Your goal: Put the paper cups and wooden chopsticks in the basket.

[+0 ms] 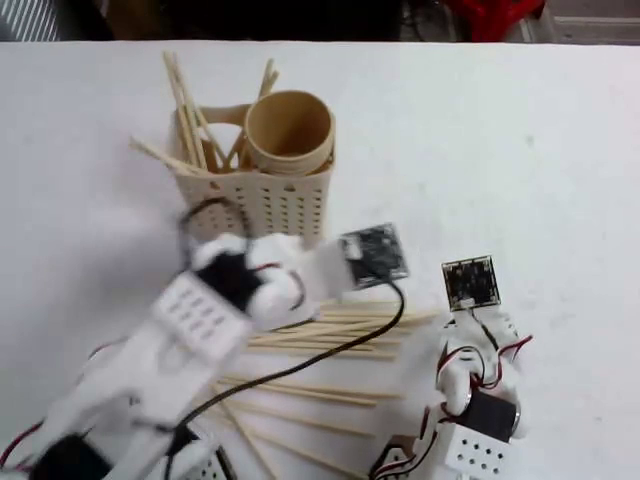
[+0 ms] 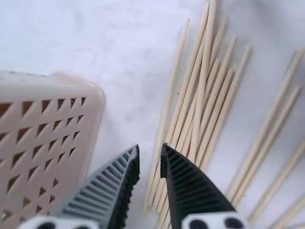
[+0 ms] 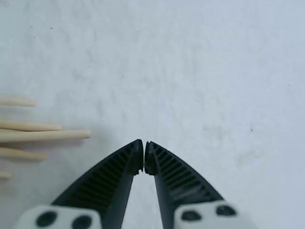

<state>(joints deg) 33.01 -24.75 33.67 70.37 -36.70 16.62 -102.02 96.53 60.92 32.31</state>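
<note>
A beige perforated basket [image 1: 262,198] stands at the back left of the table, with a paper cup [image 1: 290,128] and several wooden chopsticks [image 1: 190,115] upright in it. More chopsticks [image 1: 325,335] lie loose on the white table in front of it. My left gripper [image 2: 150,153] hangs just above the near end of that bundle of chopsticks [image 2: 202,105], beside the basket's wall [image 2: 43,143]. Its fingers are slightly open with nothing between them. My right gripper [image 3: 144,148] is shut and empty over bare table, next to a few chopstick tips [image 3: 45,134].
The left arm [image 1: 190,320] stretches from the front left across the loose chopsticks. The right arm [image 1: 478,400] sits at the front right. Other chopsticks [image 1: 300,395] fan out near the front edge. The back right of the table [image 1: 540,160] is bare.
</note>
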